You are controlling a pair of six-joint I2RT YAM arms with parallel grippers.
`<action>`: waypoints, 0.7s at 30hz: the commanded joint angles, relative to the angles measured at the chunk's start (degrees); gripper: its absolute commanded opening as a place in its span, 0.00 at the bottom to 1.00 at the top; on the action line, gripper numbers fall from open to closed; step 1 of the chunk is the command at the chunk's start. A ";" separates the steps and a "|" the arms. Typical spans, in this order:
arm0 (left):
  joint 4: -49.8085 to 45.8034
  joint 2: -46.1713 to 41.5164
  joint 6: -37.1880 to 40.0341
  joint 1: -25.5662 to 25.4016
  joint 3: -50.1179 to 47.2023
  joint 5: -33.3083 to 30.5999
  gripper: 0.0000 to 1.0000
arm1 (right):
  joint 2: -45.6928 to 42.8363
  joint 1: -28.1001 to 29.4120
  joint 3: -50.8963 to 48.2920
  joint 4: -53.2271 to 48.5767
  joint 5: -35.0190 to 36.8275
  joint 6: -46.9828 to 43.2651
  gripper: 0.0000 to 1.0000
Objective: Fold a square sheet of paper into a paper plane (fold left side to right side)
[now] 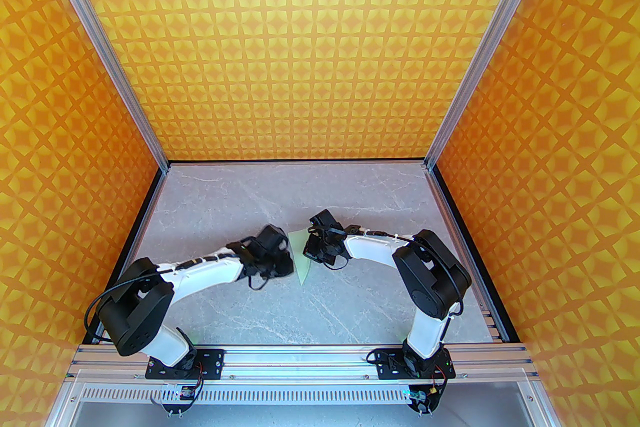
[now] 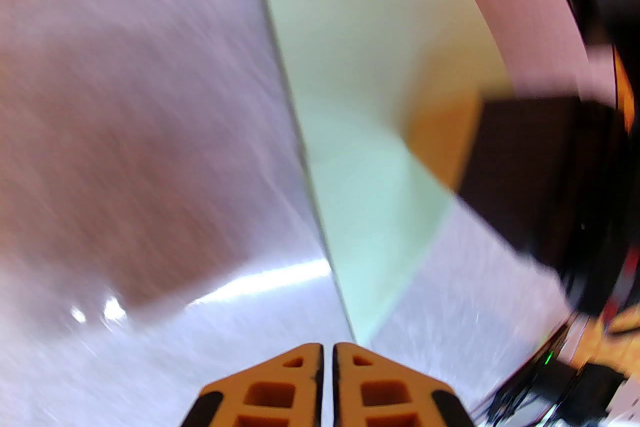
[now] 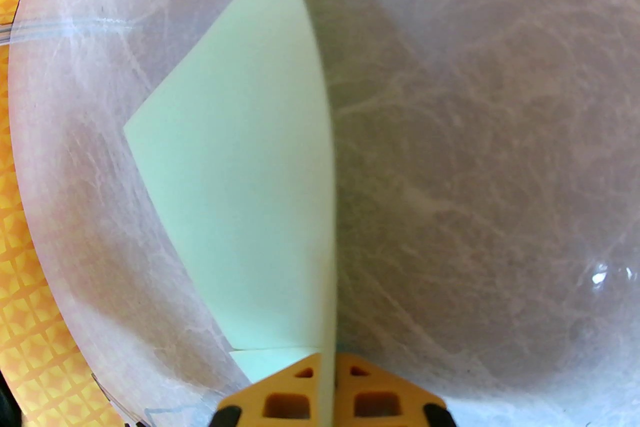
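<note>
The sheet of paper (image 1: 301, 266) is pale mint green and folded into a slim pointed paper-plane shape, lying mostly flat on the table between both grippers. In the right wrist view the sheet of paper (image 3: 240, 164) runs up from my right gripper (image 3: 327, 365), which is shut on its near edge. The top view has that right gripper (image 1: 310, 251) at the sheet's right side. My left gripper (image 2: 327, 360) has its orange fingers nearly together with nothing between them. The sheet's tip (image 2: 357, 335) lies just past them. From above, the left gripper (image 1: 290, 262) is against the sheet's left side.
The grey marbled table (image 1: 350, 305) is bounded by patterned orange walls (image 1: 320, 39) at the back and sides. An aluminium rail (image 1: 300, 357) with both arm bases runs along the near edge. In the left wrist view the right gripper's black body (image 2: 540, 174) looms close on the right.
</note>
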 commanded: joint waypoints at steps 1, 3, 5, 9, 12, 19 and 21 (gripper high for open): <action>4.62 2.96 1.34 0.89 2.92 3.06 0.14 | -0.46 -0.14 1.78 -2.51 1.56 -1.60 0.00; 5.77 5.44 1.47 0.98 4.59 3.97 0.13 | -0.30 -0.13 1.72 -2.52 1.47 -1.59 0.00; 6.35 7.52 1.02 0.98 5.79 4.16 0.13 | -0.23 -0.14 1.60 -2.27 1.40 -1.57 0.00; 7.79 10.27 0.24 1.12 7.07 4.59 0.13 | -0.26 -0.13 1.55 -2.16 1.21 -1.48 0.00; 7.37 12.27 -0.04 1.42 7.79 4.60 0.12 | -0.27 -0.13 1.56 -1.92 1.17 -1.34 0.00; 7.90 14.95 -1.29 1.42 8.06 4.60 0.11 | -0.49 -0.13 0.87 -1.65 1.12 -1.16 0.00; 8.14 15.11 -1.77 1.42 7.97 4.60 0.11 | -0.60 -0.19 0.46 -1.19 1.08 -0.93 0.00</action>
